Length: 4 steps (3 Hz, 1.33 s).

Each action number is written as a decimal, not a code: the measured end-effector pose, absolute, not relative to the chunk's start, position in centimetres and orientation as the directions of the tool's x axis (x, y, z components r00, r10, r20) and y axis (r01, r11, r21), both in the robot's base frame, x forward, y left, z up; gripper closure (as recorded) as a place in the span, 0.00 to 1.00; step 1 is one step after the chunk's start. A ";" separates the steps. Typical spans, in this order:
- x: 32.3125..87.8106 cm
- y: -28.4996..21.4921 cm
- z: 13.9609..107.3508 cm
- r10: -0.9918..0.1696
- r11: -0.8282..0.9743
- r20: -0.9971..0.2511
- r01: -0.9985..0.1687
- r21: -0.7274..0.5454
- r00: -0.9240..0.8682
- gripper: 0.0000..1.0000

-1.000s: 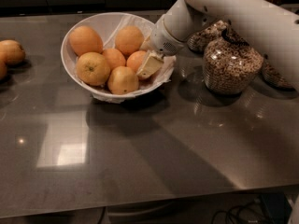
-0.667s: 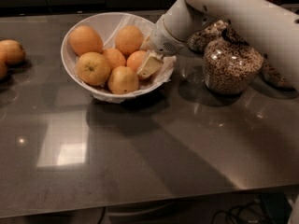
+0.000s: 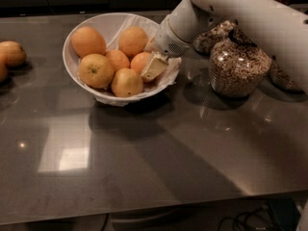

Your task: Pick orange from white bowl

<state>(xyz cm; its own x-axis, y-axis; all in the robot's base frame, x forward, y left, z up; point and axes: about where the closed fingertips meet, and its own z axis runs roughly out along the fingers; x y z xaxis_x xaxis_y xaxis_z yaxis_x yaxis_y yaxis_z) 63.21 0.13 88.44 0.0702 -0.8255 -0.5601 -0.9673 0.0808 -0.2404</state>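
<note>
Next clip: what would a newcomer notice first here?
The wide white paper-lined bowl holding six oranges sits back left on the dark counter. A white robot arm reaches in from the upper right, its tool at the round deep-orange orange on the bowl's right side. A round glass cereal jar stands just right of the bowl.

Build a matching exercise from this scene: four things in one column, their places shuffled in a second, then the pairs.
1. gripper
2. white bowl
3. cereal jar
4. loose orange

A. at the far left edge of the counter, outside the bowl
B. right of the bowl, standing upright
C. inside the bowl's right rim, against the orange
D. on the counter's back left, holding six oranges

Pairs: 1-C, 2-D, 3-B, 4-A
</note>
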 end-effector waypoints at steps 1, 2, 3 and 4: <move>62.5 -0.3 90.1 -0.808 0.087 -0.583 -0.964 -0.252 0.080 1.00; 61.6 -1.1 92.9 -0.794 0.100 -0.598 -0.950 -0.297 0.104 1.00; 61.5 -1.2 93.5 -0.794 0.102 -0.599 -0.948 -0.301 0.105 1.00; 61.5 -1.2 93.5 -0.794 0.102 -0.599 -0.948 -0.301 0.105 0.67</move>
